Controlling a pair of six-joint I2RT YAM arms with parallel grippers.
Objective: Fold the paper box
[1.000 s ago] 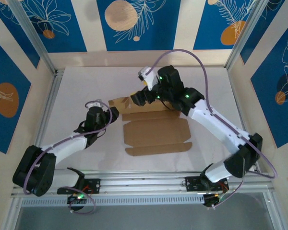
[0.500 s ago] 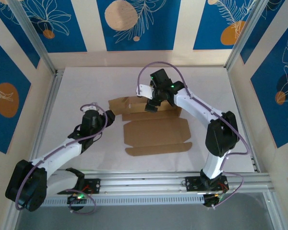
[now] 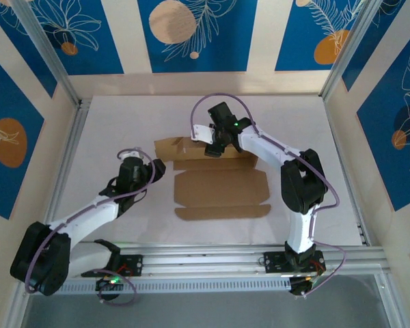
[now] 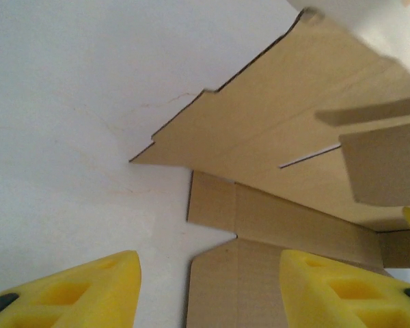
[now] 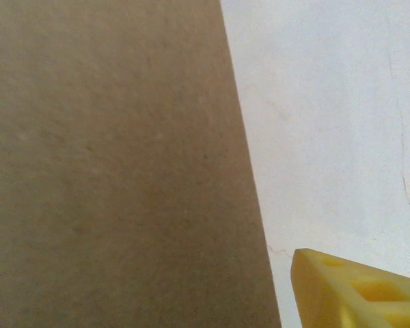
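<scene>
The paper box (image 3: 219, 188) is a brown die-cut cardboard sheet lying flat mid-table, its far panel (image 3: 171, 150) lifted off the surface. My left gripper (image 3: 152, 169) hovers at the sheet's left edge, open; its yellow fingers (image 4: 89, 294) straddle the notched corner of the cardboard (image 4: 260, 219) without touching it. My right gripper (image 3: 214, 148) sits at the raised far panel. In the right wrist view that panel (image 5: 123, 164) fills the left side and hides one finger. The other yellow finger (image 5: 359, 290) stands clear of the panel's edge over white table.
The white table top (image 3: 123, 123) is ringed by aluminium rails (image 3: 68, 150) and blue-and-cream patterned walls. A near rail (image 3: 205, 256) carries both arm bases. Purple cables loop above each arm.
The right arm has folded in toward the middle, its gripper staying at the raised far panel, now much lower. The left gripper has drifted a little along the sheet's left edge.
</scene>
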